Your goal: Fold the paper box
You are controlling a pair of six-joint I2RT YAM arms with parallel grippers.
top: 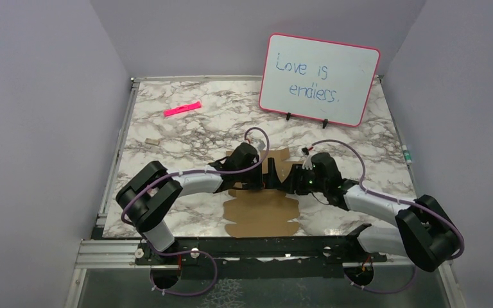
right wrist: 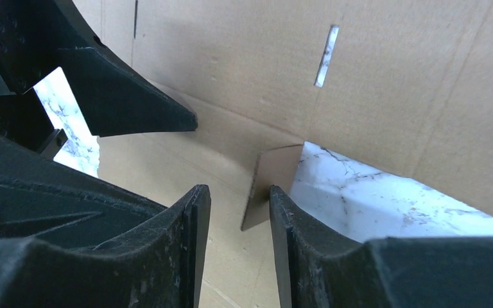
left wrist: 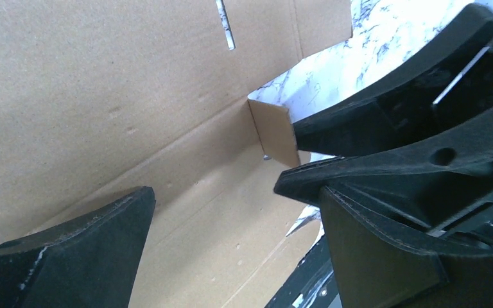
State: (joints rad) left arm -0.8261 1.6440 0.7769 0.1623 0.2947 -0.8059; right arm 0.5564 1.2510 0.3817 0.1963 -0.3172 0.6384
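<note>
So, plain pale lilac walls (top: 32, 128) box in the setup on three sides, and the worktop (top: 186, 138) is white marble-look with grey-brown veins. A pink-rimmed whiteboard (top: 320, 77) stands at the back right with blue handwriting on it.

The paper box (top: 260, 218) isn't a box yet. It's a flat brown notched sheet lying in the near middle of the worktop, right in front of the arm bases. Its long axis looks like it runs front to back, one end by the bases and the notched far end pointing at the back wall. Both arms lean in over that far half.

The left end effector (left wrist: 234, 205) is spread wide over the cardboard and has hold of nothing. The right end effector (right wrist: 237, 192) is only partly open. A small tab (right wrist: 273, 176) stands upright against the inside of one finger while the other finger stays clear of it, so it's not clamped.

A pink marker (top: 183, 108) lies at the back left, well apart from the sheet. There's also a thin slot (right wrist: 325, 54) cut in the panel past the tab.
</note>
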